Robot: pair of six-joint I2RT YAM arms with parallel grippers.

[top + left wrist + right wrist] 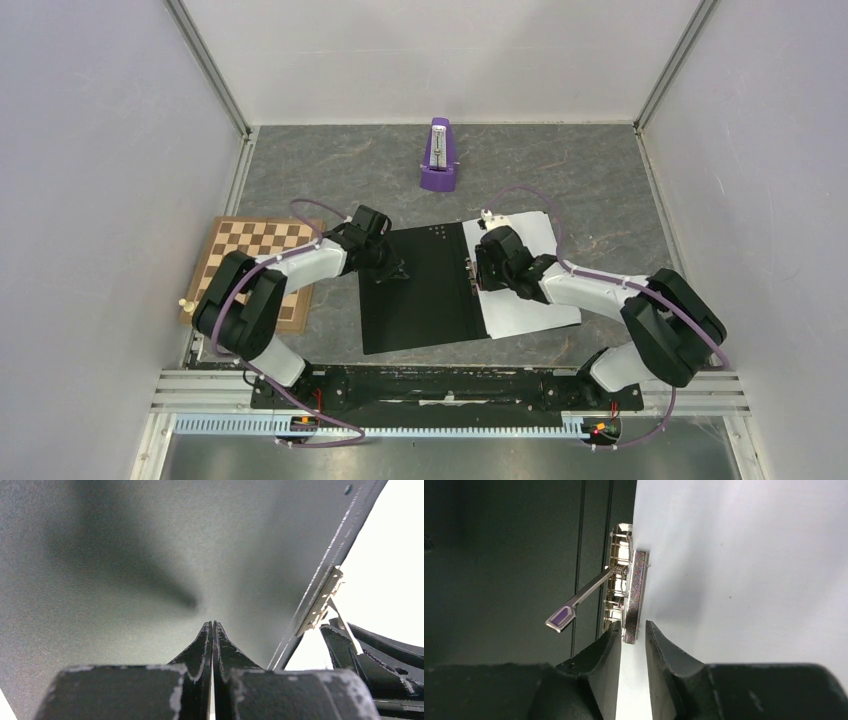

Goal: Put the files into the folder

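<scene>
Lying open, the folder (pixel 415 300) points its spine near-to-far; left tool (pixel 213 625) pressed together, right tool (pixel 633 627) spread around clip (pixel 636 580).

Quantities — folder (pixel 415 300): 1; clip (pixel 634 595): 1; chessboard (pixel 255 245): 1; metronome (pixel 439 157): 1; arms: 2 — left arm (pixel 300 268), right arm (pixel 590 285); files (pixel 530 312): sheet count indeterminable.

The top view looks steeply down from above and behind the arm bases (pixel 285 368), taking in the whole surface (pixel 600 190) and the open folder (pixel 415 290) from some way off. The left wrist view sits low and very close behind the left pincer (pixel 213 625), facing across the folder's black inside toward the metal clip (pixel 320 602). The right wrist view, equally close, looks past the right pincer (pixel 633 630) at that same clip, which both wrist views share
</scene>
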